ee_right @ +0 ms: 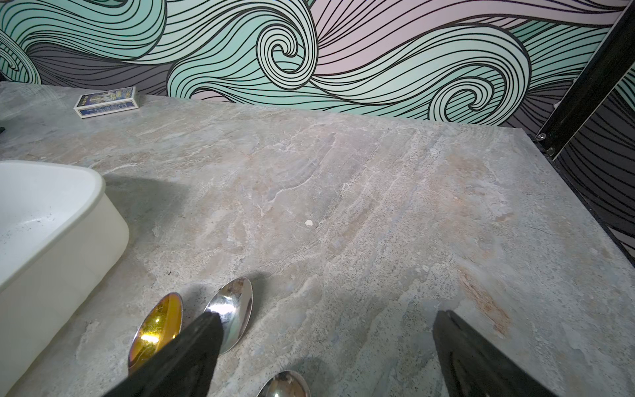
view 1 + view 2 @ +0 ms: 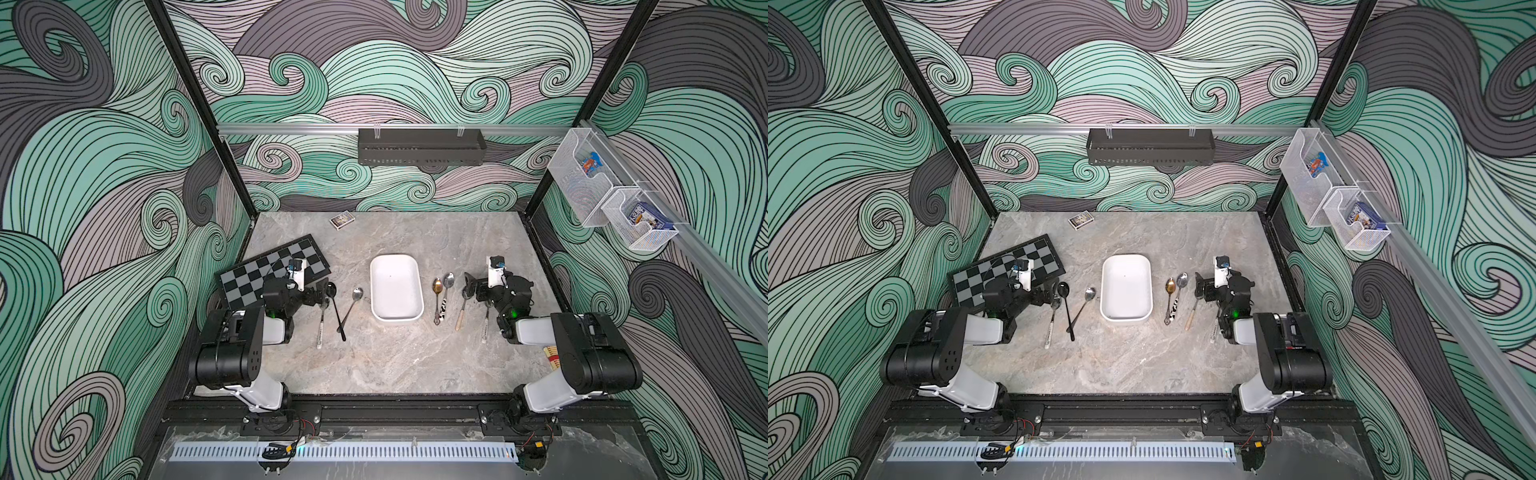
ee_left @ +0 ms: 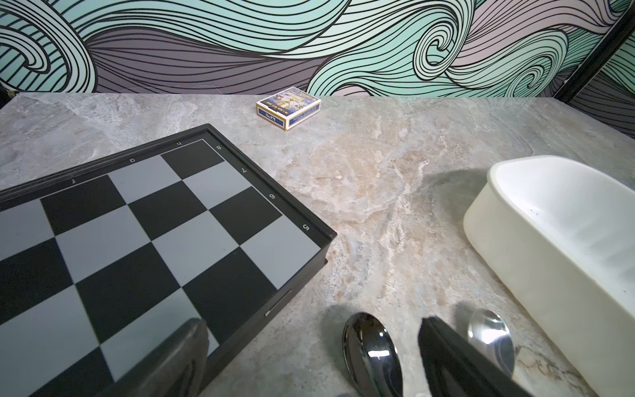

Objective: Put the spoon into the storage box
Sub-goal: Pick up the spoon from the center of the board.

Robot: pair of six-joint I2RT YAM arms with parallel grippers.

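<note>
The storage box (image 2: 396, 291) is a shallow white tray, empty, in the middle of the marble table, seen in both top views. Several spoons lie on either side of it. On its left are a black spoon (image 2: 336, 307) and a silver spoon (image 2: 353, 305). A gold spoon (image 2: 437, 299) and a cow-patterned spoon (image 2: 446, 291) lie on its right. My left gripper (image 3: 312, 324) is open, low over the black spoon's bowl (image 3: 371, 347). My right gripper (image 1: 328, 318) is open too, with the bowl of a wooden-handled spoon (image 1: 285, 383) between its fingers. Neither holds anything.
A chessboard (image 2: 274, 270) lies at the left, partly under my left arm. A card box (image 2: 342, 220) sits near the back edge. A black rack (image 2: 419, 146) hangs on the back wall, and two white wire baskets (image 2: 582, 183) hang on the right wall.
</note>
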